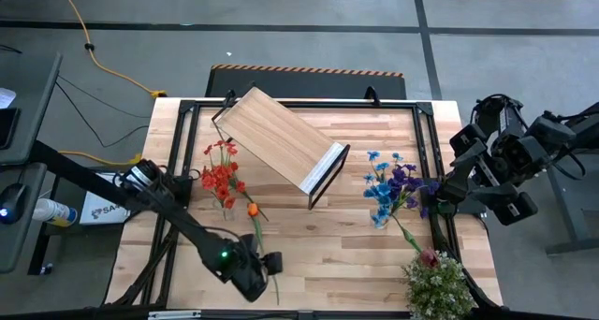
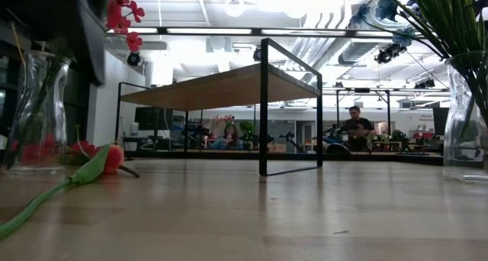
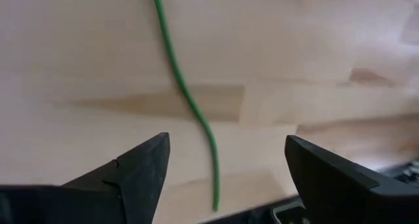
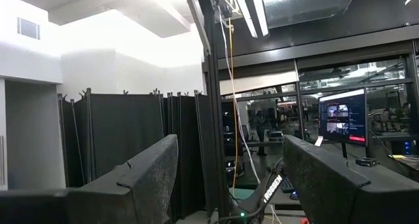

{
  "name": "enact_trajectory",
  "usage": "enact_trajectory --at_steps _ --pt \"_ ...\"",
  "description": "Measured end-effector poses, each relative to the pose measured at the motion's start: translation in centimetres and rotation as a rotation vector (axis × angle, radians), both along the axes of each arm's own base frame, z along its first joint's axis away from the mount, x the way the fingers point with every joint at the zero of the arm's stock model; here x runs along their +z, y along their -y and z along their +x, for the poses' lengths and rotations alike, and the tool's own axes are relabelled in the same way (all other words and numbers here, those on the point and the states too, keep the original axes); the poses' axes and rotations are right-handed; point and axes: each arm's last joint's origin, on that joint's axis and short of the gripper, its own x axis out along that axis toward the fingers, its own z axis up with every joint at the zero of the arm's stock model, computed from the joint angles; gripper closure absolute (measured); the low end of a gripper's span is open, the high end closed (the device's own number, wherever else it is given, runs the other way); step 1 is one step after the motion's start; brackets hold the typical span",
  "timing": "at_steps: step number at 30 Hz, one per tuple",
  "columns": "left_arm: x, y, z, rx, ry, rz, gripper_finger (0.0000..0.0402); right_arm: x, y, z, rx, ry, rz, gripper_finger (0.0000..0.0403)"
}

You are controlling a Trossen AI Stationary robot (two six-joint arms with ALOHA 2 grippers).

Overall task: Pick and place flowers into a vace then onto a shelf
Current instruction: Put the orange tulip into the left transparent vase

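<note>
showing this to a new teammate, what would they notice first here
Probably the shelf, a light wood board on a black frame set at an angle at the table's middle. Next, the colour on either side: red flowers in a vase to its left, blue and purple flowers to its right. Near the front edge, the open left gripper hovers over the orange tulip's stem.

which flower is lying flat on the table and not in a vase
The orange tulip: its stem lies along the table, while the red sprays and blue blooms stand in vases.
</note>
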Motion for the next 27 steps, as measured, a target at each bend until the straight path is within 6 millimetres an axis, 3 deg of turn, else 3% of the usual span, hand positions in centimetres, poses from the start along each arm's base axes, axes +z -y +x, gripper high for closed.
enact_trajectory --at_steps 12,21,27 --pt "-0.5 -3.2 1.2 0.014 -0.164 0.007 0.0069 -0.1 -0.1 0.0 -0.001 -0.005 -0.011 0.0137" --pt "-3.5 -2.4 1.7 0.019 -0.265 -0.036 0.0067 -0.2 -0.1 0.1 0.000 -0.012 -0.027 0.0137" --pt "-4.2 -2.3 1.9 0.035 -0.274 -0.041 0.0058 -0.2 -0.1 0.1 -0.009 -0.014 -0.028 0.0137"
